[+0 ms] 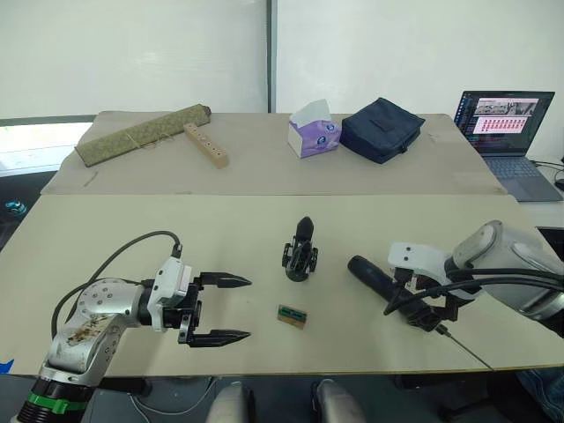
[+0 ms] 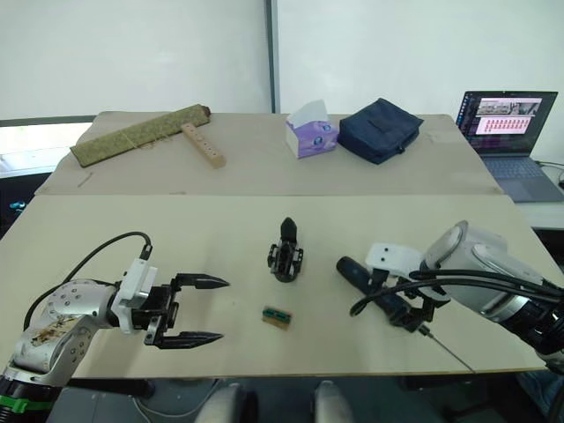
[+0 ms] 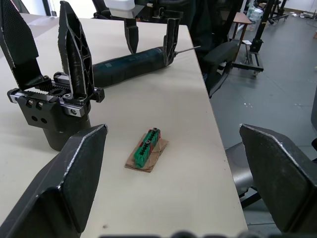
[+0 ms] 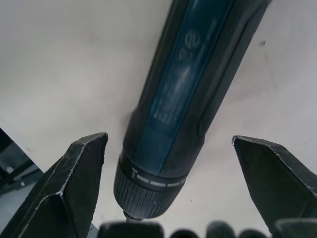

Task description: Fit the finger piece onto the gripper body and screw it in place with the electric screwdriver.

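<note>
The gripper body (image 1: 300, 251) stands upright mid-table. Two pointed black wedges (image 3: 74, 44) rise side by side from its top; I cannot tell which is the finger piece. The electric screwdriver (image 1: 374, 275) lies flat to its right, with the thin bit (image 1: 465, 351) pointing at the front right edge. My right gripper (image 1: 430, 310) is open and straddles the screwdriver's bit end, one finger (image 4: 74, 188) on each side, not clamped. My left gripper (image 1: 236, 308) is open and empty, front left of the gripper body and above the table.
A small green block on brown card (image 1: 292, 315) lies between my left gripper and the screwdriver. On the back table are a rolled green mat (image 1: 141, 134), a wooden strip with holes (image 1: 205, 144), a tissue box (image 1: 313, 130), a dark bag (image 1: 382, 129) and a laptop (image 1: 507, 123).
</note>
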Controlling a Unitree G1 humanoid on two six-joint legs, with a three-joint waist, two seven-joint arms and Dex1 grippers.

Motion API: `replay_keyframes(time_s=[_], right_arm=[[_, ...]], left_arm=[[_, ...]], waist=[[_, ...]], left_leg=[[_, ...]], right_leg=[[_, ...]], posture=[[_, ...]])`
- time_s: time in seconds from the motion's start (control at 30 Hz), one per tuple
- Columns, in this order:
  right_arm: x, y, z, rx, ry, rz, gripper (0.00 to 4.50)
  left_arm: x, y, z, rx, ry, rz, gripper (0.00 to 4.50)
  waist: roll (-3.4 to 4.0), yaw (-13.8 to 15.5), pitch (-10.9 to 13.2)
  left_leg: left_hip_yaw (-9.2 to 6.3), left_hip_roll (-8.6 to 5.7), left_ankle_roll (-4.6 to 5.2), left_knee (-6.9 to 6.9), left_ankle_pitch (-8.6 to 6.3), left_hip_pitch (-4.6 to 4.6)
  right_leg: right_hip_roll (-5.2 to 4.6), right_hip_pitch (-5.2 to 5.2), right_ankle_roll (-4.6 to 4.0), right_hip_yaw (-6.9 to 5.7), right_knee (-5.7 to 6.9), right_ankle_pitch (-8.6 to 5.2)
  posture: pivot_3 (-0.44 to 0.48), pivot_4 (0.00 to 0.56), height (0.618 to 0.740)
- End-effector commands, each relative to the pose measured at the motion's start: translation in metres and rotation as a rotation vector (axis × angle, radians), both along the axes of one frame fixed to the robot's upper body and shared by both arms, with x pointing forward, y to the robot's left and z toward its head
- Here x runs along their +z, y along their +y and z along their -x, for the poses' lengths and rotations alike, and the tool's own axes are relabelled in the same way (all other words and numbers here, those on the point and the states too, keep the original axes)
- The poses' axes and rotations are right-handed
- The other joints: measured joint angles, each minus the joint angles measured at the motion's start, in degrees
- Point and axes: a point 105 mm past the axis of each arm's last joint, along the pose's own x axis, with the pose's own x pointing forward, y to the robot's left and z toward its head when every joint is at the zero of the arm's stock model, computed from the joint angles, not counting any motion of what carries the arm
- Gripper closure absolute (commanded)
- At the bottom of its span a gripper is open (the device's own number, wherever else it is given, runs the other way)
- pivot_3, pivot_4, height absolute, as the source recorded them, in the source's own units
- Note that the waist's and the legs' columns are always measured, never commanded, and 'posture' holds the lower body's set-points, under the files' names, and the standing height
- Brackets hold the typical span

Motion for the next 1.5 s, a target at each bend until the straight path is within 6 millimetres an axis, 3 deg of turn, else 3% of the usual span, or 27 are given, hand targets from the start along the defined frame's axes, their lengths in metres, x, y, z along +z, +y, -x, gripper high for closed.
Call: replay_keyframes(time_s=[0.03,0.13,0.23,0.4,0.5,0.63,0.83,0.97,1.03,1.2,1.3,1.5], right_arm=[[-0.002,-0.005,0.001,-0.022,0.004,0.013,0.03],[-0.006,-0.006,-0.001,-0.036,-0.005,0.007,0.03],[-0.009,-0.007,0.001,-0.045,-0.006,0.003,0.82],[-0.009,-0.005,0.003,-0.046,-0.025,-0.015,2.52],[0.006,-0.005,-0.002,-0.062,-0.092,-0.076,2.57],[0.034,-0.021,0.0,-0.187,-0.15,-0.186,2.57],[0.077,-0.019,0.011,-0.318,-0.24,-0.491,2.57],[0.123,0.015,0.029,-0.128,-0.372,-1.007,2.57],[0.134,0.028,0.032,-0.042,-0.483,-1.166,2.57],[0.128,0.075,0.049,0.167,-0.594,-1.382,2.57],[0.122,0.1,0.064,0.33,-0.544,-1.488,2.57],[0.105,0.137,0.068,0.622,-0.598,-1.554,2.57]], left_arm=[[0.009,-0.004,0.001,-0.017,-0.036,0.013,0.0],[0.009,-0.004,0.002,-0.017,-0.034,0.016,0.0],[0.008,-0.004,0.003,-0.027,-0.024,0.008,0.0],[0.009,-0.004,-0.001,-0.03,-0.031,0.007,0.0],[0.008,-0.003,0.001,-0.04,-0.025,0.002,0.0],[0.008,-0.002,0.003,-0.059,-0.013,0.007,0.0],[0.008,-0.003,0.0,-0.046,-0.017,0.045,0.0],[0.008,-0.007,-0.003,-0.053,-0.022,0.065,0.0],[0.008,-0.007,-0.004,-0.051,-0.027,0.071,0.0],[0.013,-0.007,-0.011,-0.019,-0.078,0.146,0.0],[0.012,-0.01,-0.012,-0.013,-0.125,0.174,0.0],[-0.027,-0.006,-0.018,0.021,-0.082,0.071,0.0]], waist=[[0.0,0.0,0.0],[0.0,0.0,0.0],[0.0,0.0,0.0],[-0.02,0.01,-0.01],[-0.02,0.02,-0.01],[-0.01,0.03,-0.01],[-0.02,0.14,-0.01],[-0.06,-0.09,-0.03],[-0.05,0.04,-0.03],[-0.05,0.15,-0.03],[-0.04,0.1,-0.03],[-0.03,-0.34,-0.04]], left_leg=[[0.0,0.0,0.0,0.0,0.0,0.0],[0.01,0.0,0.0,0.0,0.0,0.0],[0.01,0.01,0.0,0.01,0.0,0.01],[0.01,0.01,0.0,0.03,0.0,0.02],[0.0,0.01,0.0,0.04,0.0,0.02],[0.02,0.0,0.0,0.03,0.0,0.0],[0.0,0.01,0.0,0.04,0.0,0.03],[-0.13,0.05,0.0,0.04,0.0,0.03],[-0.26,0.06,0.01,0.04,0.0,0.03],[-0.48,0.16,0.01,0.06,0.0,0.13],[-0.5,0.14,0.0,0.08,0.0,0.12],[-0.48,0.14,0.0,0.05,0.0,0.52]], right_leg=[[0.0,0.0,0.0,0.0,0.0,0.0],[0.01,0.0,0.05,0.0,0.01,0.03],[0.02,0.01,0.05,0.0,0.02,0.03],[0.03,0.02,0.06,0.0,0.06,0.03],[0.04,0.03,0.06,-0.01,0.06,0.03],[0.03,0.01,0.07,0.01,0.07,0.04],[0.04,0.06,0.11,0.0,0.06,0.07],[0.21,0.15,0.19,0.04,0.02,0.12],[0.34,0.18,0.23,0.11,0.0,0.15],[0.5,0.43,0.2,0.04,-0.06,0.17],[0.48,0.52,0.2,0.02,-0.11,0.16],[0.5,0.8,0.16,0.04,-0.09,0.13]], posture=[[0.0,0.15,0.74],[0.0,0.15,0.74],[0.0,0.15,0.74],[0.0,0.15,0.74],[0.0,0.15,0.74],[0.0,0.15,0.74],[0.0,0.15,0.74],[0.0,0.15,0.74],[0.0,0.15,0.74],[0.0,0.15,0.74],[0.0,0.15,0.74],[0.0,0.15,0.74]])
